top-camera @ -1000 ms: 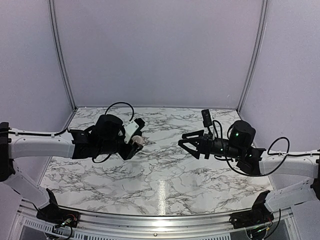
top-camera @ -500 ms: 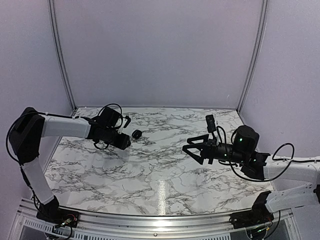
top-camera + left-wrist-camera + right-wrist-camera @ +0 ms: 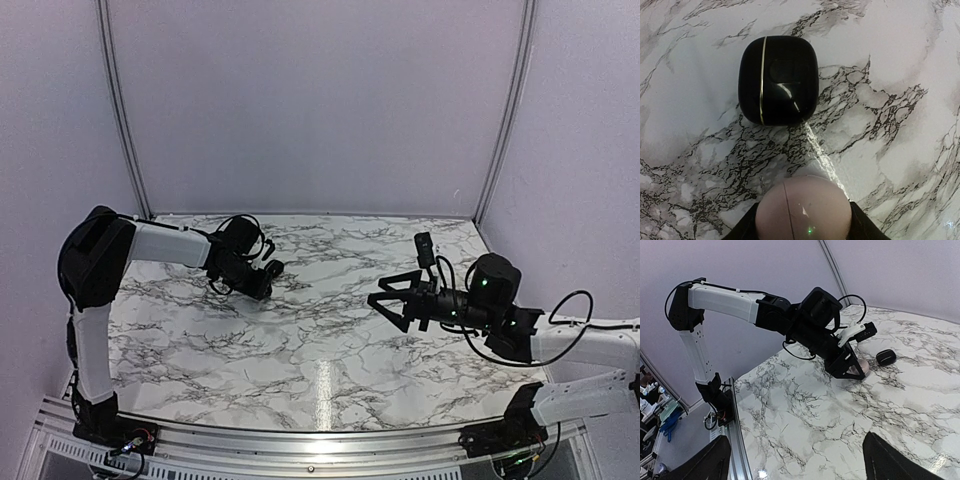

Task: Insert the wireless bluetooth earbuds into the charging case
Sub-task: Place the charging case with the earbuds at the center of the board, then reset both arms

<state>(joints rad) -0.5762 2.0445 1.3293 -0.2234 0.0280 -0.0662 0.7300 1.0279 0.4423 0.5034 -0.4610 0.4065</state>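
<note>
Left gripper (image 3: 802, 226) has carried the clasped cream-pink pebble-shaped charging case (image 3: 802, 205) left of centre, beside a glossy black puck (image 3: 778, 80); right gripper (image 3: 386, 303) gapes wide, insertion not begun.

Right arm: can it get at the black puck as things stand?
Probably yes: only bare marble lies between the open right gripper and the black puck. The left gripper, holding the charging case, crowds its other side.

Obstacle: black puck (image 3: 777, 80) just ahead of charging case (image 3: 802, 210); table (image 3: 320, 340) centre open.
</note>
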